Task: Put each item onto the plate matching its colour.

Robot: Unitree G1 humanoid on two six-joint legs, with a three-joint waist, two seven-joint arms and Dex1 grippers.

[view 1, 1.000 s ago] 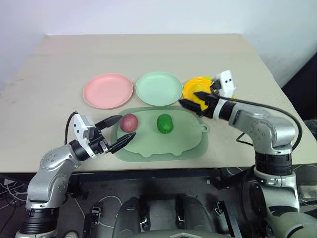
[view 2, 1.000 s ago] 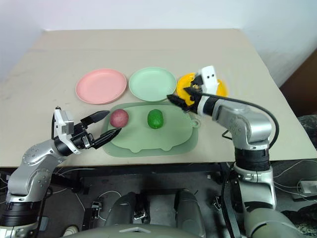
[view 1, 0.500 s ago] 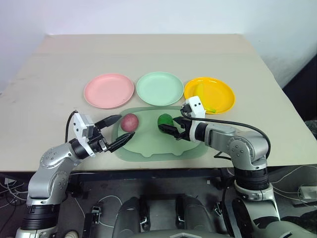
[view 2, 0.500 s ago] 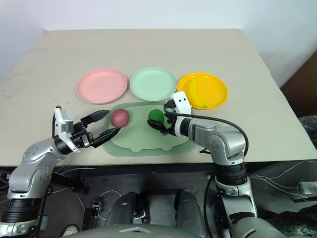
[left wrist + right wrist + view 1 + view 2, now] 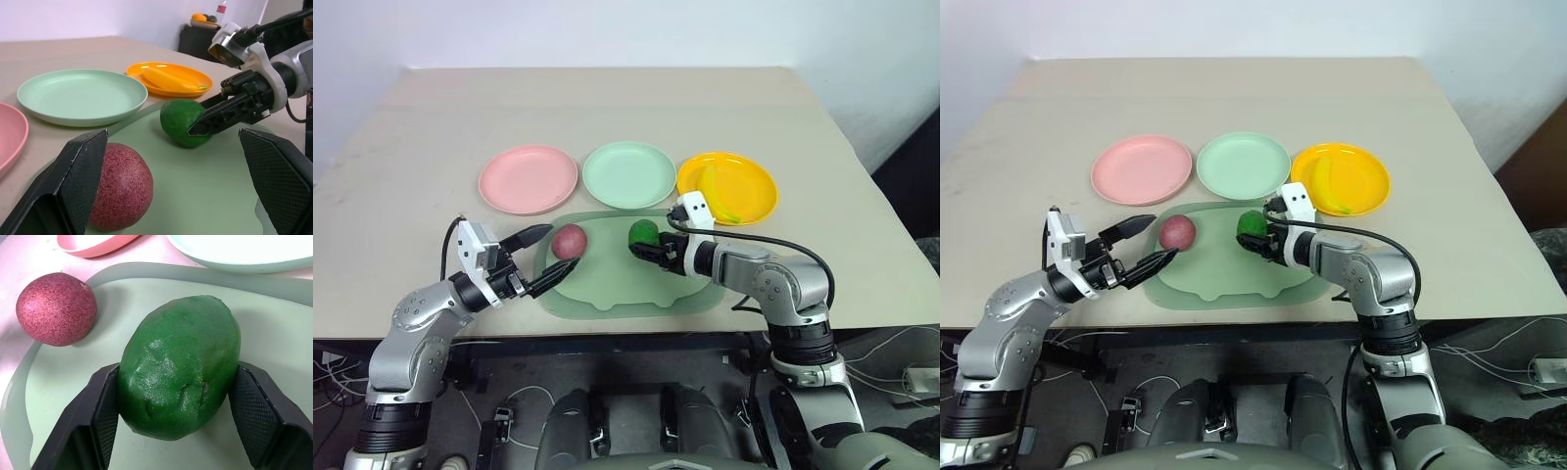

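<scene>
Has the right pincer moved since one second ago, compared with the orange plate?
Yes. The right pincer left the orange plate and came toward the robot, down to the green oval on the tray.

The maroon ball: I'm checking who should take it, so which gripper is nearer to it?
Left. The left gripper stands open right beside the maroon ball, one finger on either side. The right gripper is farther off, clamped on the green oval.

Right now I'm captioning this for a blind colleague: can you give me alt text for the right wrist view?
The right gripper has its jaws closed against both sides of a dark green oval fruit lying on a pale green tray. A maroon-red ball sits on the tray beside it, with the edges of a pink plate and a mint green plate beyond.
</scene>
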